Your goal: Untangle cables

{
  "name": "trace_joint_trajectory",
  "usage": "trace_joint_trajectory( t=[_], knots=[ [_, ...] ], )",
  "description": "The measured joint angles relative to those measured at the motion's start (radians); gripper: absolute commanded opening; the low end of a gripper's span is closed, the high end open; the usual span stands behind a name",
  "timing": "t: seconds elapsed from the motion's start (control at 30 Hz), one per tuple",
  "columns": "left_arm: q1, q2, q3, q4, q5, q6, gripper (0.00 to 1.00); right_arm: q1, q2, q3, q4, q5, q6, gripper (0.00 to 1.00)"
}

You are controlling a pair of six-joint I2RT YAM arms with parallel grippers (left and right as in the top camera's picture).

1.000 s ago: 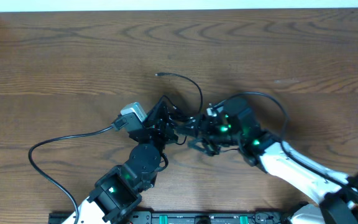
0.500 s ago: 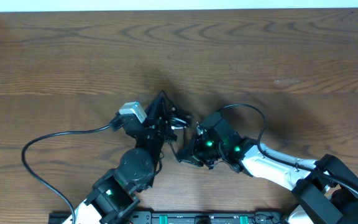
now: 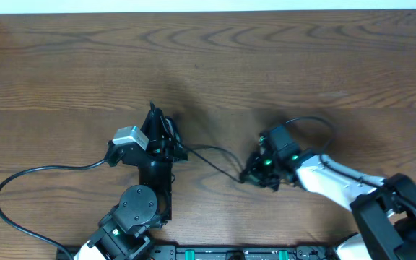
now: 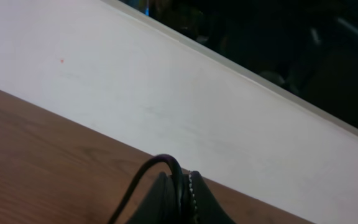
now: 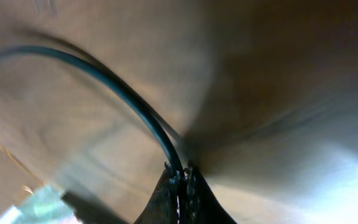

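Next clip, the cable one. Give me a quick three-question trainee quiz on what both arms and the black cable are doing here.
1. True or false: the left fingers are shut on a thin black cable.
2. In the overhead view, the cable between the arms: A) lies coiled in a heap, B) runs across from one to the other, C) hangs off the brown wooden table.
3. Fill in: the right fingers are ____ on the cable.
Key: 1 true; 2 B; 3 shut.
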Motion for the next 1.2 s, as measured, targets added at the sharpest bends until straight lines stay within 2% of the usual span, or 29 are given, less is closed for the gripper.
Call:
trace_joint_trajectory(
  t=[0.1, 0.17, 0.23, 0.4, 0.5, 0.53, 0.63, 0.67, 0.93, 1.2],
  knots=[
    [0.0, 0.0, 0.0, -0.004, -0.007, 0.016, 0.08, -0.097, -0.004, 0.003, -0.035, -0.002, -0.061, 0.02],
    [0.0, 0.001, -0.001, -0.003, -0.003, 0.016, 0.08, -0.159, -0.005, 0.005, -0.044, -0.004, -0.097, 0.07],
    [0.0, 0.0, -0.001, 0.004, 0.01, 0.015, 0.08, -0.206, -0.005, 0.005, -0.047, -0.004, -0.125, 0.15],
    [0.001, 0.001, -0.001, 0.007, 0.105, 0.016, 0.08, -0.299, -0.028, 0.005, -0.062, 0.011, -0.192, 0.26],
    [0.001, 0.001, -0.001, 0.006, 0.135, 0.015, 0.08, -0.348, -0.066, 0.004, -0.097, 0.056, -0.228, 0.4],
    [0.001, 0.001, -0.001, 0.003, 0.145, 0.015, 0.08, -0.365, -0.086, 0.003, -0.113, 0.08, -0.244, 0.49],
    [0.001, 0.001, 0.0, -0.028, 0.175, 0.015, 0.08, -0.426, -0.18, -0.006, -0.155, 0.146, -0.294, 0.92],
    [0.001, 0.002, 0.0, -0.036, 0.19, 0.015, 0.08, -0.435, -0.206, -0.008, -0.158, 0.154, -0.307, 0.99],
    [0.001, 0.071, 0.0, -0.054, 0.272, 0.016, 0.08, -0.451, -0.478, -0.009, -0.159, 0.137, -0.434, 0.99],
    [0.001, 0.197, 0.0, -0.107, 0.31, 0.016, 0.08, -0.439, -0.52, -0.009, -0.163, -0.006, -0.463, 0.99]
  ],
)
